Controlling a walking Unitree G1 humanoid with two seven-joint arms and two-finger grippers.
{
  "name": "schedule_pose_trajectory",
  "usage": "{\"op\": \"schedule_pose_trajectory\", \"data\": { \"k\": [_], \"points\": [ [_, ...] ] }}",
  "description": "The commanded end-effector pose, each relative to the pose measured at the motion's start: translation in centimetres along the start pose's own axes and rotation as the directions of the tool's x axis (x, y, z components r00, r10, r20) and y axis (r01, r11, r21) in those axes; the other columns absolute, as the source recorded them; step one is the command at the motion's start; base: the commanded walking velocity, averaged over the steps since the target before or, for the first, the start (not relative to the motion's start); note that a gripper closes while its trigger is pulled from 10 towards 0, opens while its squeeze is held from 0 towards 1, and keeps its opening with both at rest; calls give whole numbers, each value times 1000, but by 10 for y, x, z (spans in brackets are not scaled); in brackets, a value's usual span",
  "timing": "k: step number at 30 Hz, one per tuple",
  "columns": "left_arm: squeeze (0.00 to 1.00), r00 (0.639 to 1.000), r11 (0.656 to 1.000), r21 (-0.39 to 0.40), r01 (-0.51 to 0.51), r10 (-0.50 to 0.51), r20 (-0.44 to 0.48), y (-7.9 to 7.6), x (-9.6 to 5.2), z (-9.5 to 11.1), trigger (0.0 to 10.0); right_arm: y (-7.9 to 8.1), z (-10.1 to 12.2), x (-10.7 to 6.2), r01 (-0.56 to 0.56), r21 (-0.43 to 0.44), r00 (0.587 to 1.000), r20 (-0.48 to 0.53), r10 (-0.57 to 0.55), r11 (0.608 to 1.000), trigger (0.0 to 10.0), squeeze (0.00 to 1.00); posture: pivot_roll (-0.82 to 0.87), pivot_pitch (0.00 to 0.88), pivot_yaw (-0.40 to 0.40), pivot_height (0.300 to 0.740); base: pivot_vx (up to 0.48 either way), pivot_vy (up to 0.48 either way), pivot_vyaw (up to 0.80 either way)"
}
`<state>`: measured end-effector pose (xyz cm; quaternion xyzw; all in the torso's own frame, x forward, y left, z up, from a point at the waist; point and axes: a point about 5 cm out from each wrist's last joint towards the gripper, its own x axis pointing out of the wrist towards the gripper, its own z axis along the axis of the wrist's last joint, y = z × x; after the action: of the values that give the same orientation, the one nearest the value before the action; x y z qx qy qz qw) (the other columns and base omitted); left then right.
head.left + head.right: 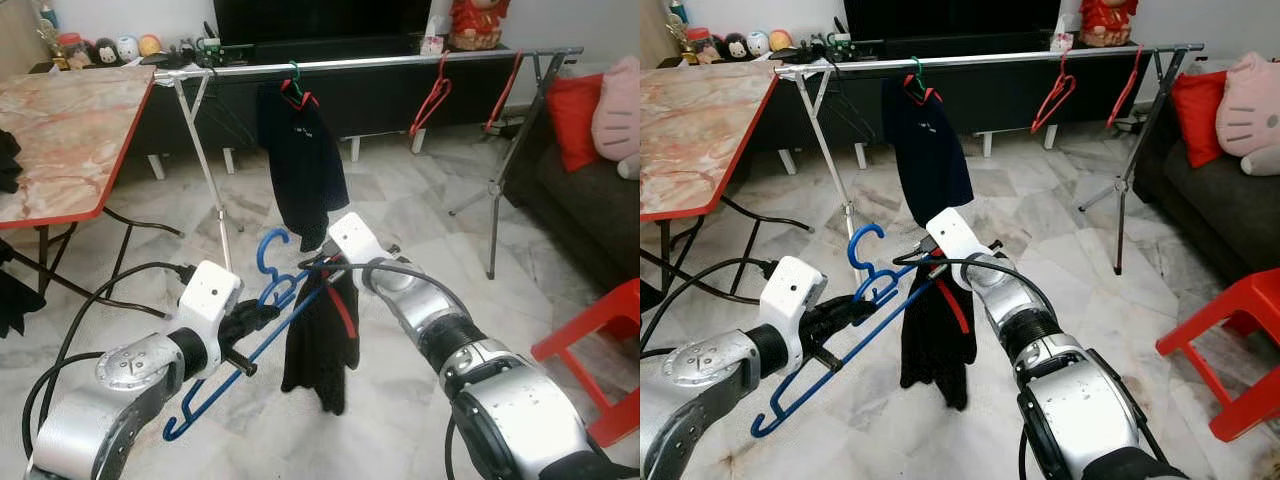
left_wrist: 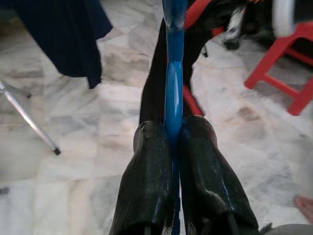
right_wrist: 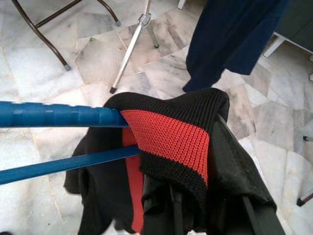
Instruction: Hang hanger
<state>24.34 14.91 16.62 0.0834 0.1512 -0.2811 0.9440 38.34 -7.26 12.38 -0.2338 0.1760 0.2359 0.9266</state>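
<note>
A blue plastic hanger slants across in front of me, hook uppermost. My left gripper is shut on its bar, the two fingers pressed on either side. A black knitted garment with a red stripe is draped over the hanger's far end and hangs down towards the floor. My right gripper is at that end, shut on the garment's top edge, one of its fingers covered by the cloth.
A metal clothes rail on tripod legs crosses the room ahead, carrying a navy shirt and two red hangers. A marble-topped table stands to the left, a dark sofa and a red stool to the right.
</note>
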Motion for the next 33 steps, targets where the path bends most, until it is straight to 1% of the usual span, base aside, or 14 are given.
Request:
{"op": "schedule_pose_trajectory", "data": {
  "k": [1, 3, 5, 6, 8, 12, 13, 16, 18, 21, 26, 28, 30, 33],
  "points": [
    [0, 1000, 1000, 26, -11, 10, 12, 0, 3, 3, 10000, 3, 19, 0, -14, -17, 998, 66, 15, 1000, 10000, 0, -54, 0, -7, 740, 0, 0, 0],
    [0, 1000, 1000, 24, -19, 19, 5, 2, 4, 1, 10000, 5, 20, 0, -23, -22, 997, 73, 24, 999, 10000, 0, -60, 0, -7, 740, 0, 0, 0],
    [0, 1000, 1000, 27, -16, 16, -6, 2, 4, -1, 10000, 7, 21, -1, -32, -41, 996, 77, 35, 999, 10000, 0, -61, 0, -7, 740, 0, 0, 0],
    [0, 1000, 999, 40, 3, -2, -26, 1, 3, -6, 10000, 7, 21, -1, -32, -71, 996, 77, 37, 997, 10000, 0, -62, 0, -6, 740, 0, 0, 0],
    [0, 1000, 999, 43, 3, -2, -30, 1, 3, -7, 10000, 6, 21, -1, -29, -78, 997, 76, 35, 997, 10000, 0, -62, 0, -6, 740, 0, 0, 0],
    [0, 999, 999, 18, -38, 39, -24, 7, 6, -11, 10000, 6, 22, -2, -31, -93, 996, 77, 38, 995, 10000, 0, -65, 0, -6, 740, 0, 0, 0],
    [0, 998, 999, 17, -49, 50, -25, 9, 7, -12, 10000, 8, 23, -3, -49, -125, 995, 79, 59, 991, 10000, 0, -70, 0, -7, 740, 0, 0, 0],
    [0, 997, 997, 14, -73, 73, -20, 13, 9, -14, 10000, 10, 25, -4, -61, -158, 994, 83, 75, 986, 10000, 0, -70, 0, -7, 740, 0, 0, 0],
    [0, 996, 996, -2, -93, 93, -3, 17, 12, -15, 10000, 13, 27, -6, -86, -200, 990, 95, 106, 976, 10000, 0, -75, 0, -7, 740, 0, 0, 0],
    [0, 998, 998, -24, -55, 56, 17, 15, 12, -15, 10000, 16, 26, -8, -111, -242, 986, 95, 138, 964, 10000, 0, -75, 0, -6, 740, 0, 0, 0],
    [0, 998, 998, -35, -50, 50, 22, 17, 13, -18, 10000, 16, 21, -10, -132, -283, 983, 84, 161, 950, 10000, 0, -77, 0, -8, 740, 0, 0, 0],
    [0, 998, 997, -58, -51, 53, 32, 19, 13, -20, 10000, 16, 21, -12, -147, -298, 981, 80, 178, 943, 10000, 0, -77, 0, -8, 740, 0, 0, 0],
    [0, 999, 997, -76, -5, 8, 40, 16, 14, -23, 10000, 17, 22, -16, -185, -339, 968, 97, 230, 922, 10000, 0, -81, 0, -7, 740, 0, 0, 0],
    [0, 999, 997, -80, 8, -5, 40, 15, 13, -24, 10000, 18, 22, -18, -193, -349, 965, 101, 242, 917, 10000, 0, -81, 0, -7, 740, 0, 0, 0]
  ]
}}
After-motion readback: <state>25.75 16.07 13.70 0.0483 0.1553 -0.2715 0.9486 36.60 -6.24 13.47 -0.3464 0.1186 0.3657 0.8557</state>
